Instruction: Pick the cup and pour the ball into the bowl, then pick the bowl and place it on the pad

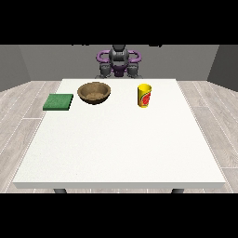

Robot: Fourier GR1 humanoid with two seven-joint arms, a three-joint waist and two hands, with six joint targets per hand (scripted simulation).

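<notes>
A: What takes up most of the frame?

B: The white bench (121,144), filling the middle and lower part, with grey plank floor (18,121) on both sides. The robot (119,60) sits small at the top centre, behind the far edge.

A: And what stands on the bench?

B: Three things, all in the upper part near the far edge. The biggest is a brown wooden bowl (94,92), upright, left of centre. Just beside it at the upper left lies a flat green pad (58,102), close to the bench's left edge; the two look apart, not touching. Right of centre stands a yellow cup (144,95) with a red mark on its side, upright and well apart from the bowl.

A: Is the ball visible?

B: No, I cannot see inside the cup from here.

A: What about the hands?

B: The hand at the view's left (105,70) and the hand at the view's right (134,70) both sit close to the robot's body at the top, beyond the bench's far edge, away from all three things. They hold nothing, but whether they are open or closed I cannot tell.
</notes>
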